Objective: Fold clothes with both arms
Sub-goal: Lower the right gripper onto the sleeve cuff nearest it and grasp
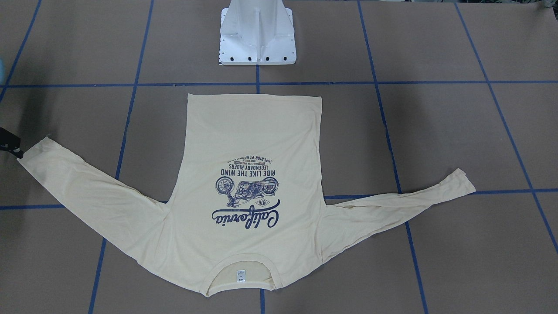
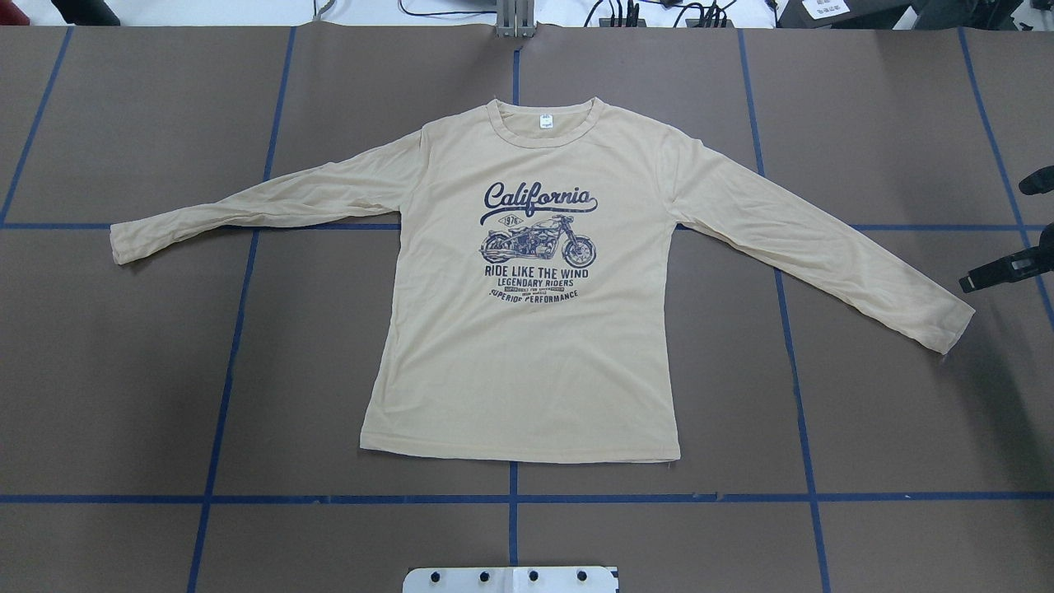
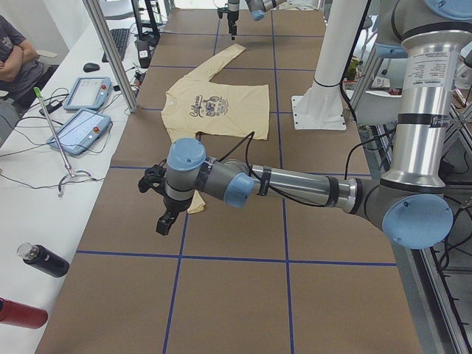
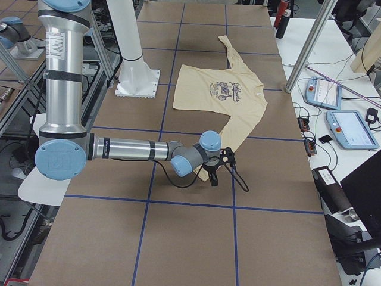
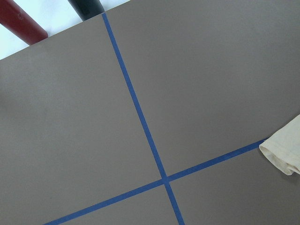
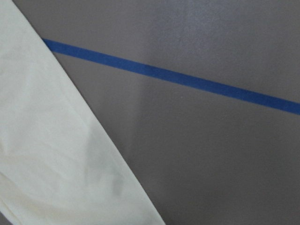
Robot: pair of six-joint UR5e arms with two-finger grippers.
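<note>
The cream-yellow long-sleeved shirt [image 2: 527, 329] lies flat and print-up in the middle of the table, both sleeves spread out; it also shows in the front view [image 1: 253, 144]. My right gripper [image 2: 967, 286] hovers just past the cuff of the sleeve on my right [image 2: 947, 325]. Its fingers are spread wide apart, holding nothing. The right wrist view shows only that sleeve [image 6: 56, 154] and table. My left gripper [image 3: 161, 228] shows only in the left side view, above the other cuff [image 5: 283, 152]; I cannot tell whether it is open or shut.
The white base pedestal [image 1: 257, 39] stands behind the shirt's hem. Blue tape lines [image 2: 510, 498] cross the brown table. A black bottle [image 3: 44, 259], a red bottle [image 3: 18, 313], teach pendants [image 3: 80, 129] and a metal post [image 3: 110, 55] stand along the far side.
</note>
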